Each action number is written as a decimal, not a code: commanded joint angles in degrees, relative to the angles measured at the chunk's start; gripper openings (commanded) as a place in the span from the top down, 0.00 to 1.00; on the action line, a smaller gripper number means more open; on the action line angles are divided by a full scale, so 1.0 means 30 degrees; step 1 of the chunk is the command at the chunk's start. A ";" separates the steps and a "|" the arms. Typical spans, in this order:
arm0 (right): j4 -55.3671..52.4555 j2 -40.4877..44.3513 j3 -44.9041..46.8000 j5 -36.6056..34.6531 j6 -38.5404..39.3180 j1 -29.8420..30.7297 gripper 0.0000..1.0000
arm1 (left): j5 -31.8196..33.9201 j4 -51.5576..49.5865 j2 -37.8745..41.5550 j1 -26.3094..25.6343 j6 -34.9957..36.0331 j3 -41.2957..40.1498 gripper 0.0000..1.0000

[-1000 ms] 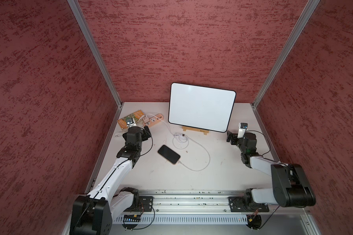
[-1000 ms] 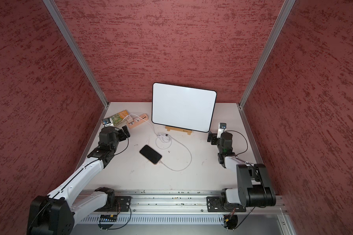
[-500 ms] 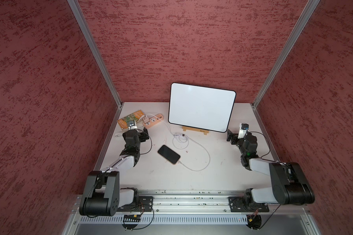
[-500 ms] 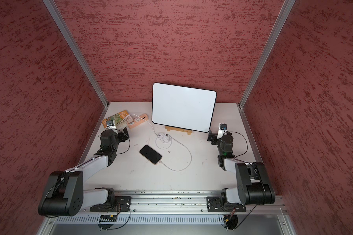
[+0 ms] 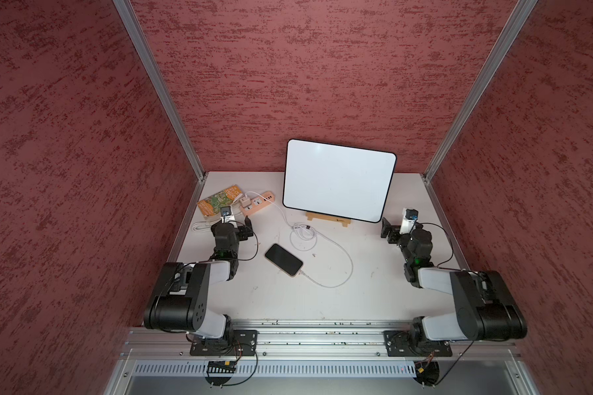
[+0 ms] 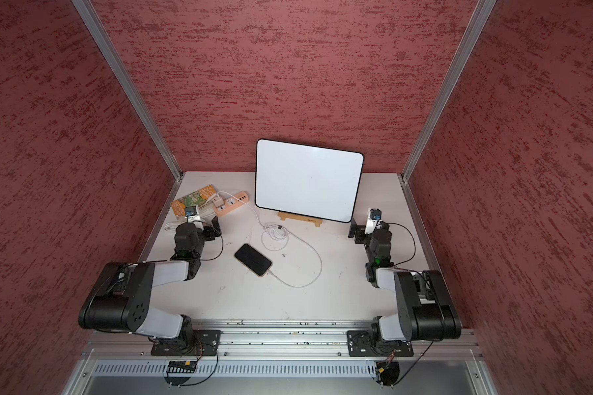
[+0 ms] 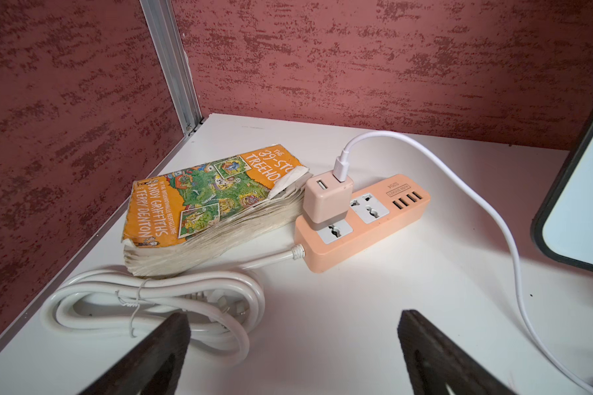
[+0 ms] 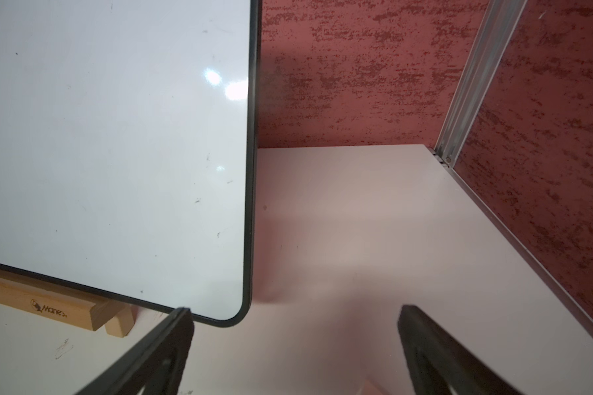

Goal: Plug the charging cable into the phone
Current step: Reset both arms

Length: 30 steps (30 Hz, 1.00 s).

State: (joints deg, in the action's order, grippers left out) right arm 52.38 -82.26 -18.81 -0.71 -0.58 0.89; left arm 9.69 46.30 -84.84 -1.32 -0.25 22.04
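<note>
1. Overall, the tabletop [image 5: 288,301] carries every item; nothing is lifted off it.
2. White board [image 5: 338,186]: propped at the far edge and not involved in the task.
3. Left gripper [image 7: 291,316]: jaws wide and empty, near the far left corner, well apart from the phone. Right gripper [image 8: 295,311]: jaws wide and empty, near the right edge, beside the board.
4. Charging cable [image 7: 511,244]: runs from the charger block [image 7: 327,201], seated in the power strip [image 7: 374,222] near the far left corner. It passes through a loose coil, then makes a broad loop to the phone.
5. Phone [image 5: 283,260]: flat, screen up, about the tabletop's middle, left of centre.
6. Connector tip [image 5: 301,272]: meets the phone's end nearest the front edge. It is judged plugged in, so the task looks done, though full seating is too small to confirm.
</note>
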 commanded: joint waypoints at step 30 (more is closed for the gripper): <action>-0.0182 -0.2050 -0.1173 0.1849 0.0558 -0.0398 0.01 | -0.0961 0.2772 -0.0954 0.0407 0.0151 -0.0573 0.00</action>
State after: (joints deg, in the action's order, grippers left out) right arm 51.99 -88.62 -22.13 3.92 0.51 0.21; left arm 6.87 54.22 -88.18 0.43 -0.54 19.68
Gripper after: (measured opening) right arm 0.987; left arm 0.997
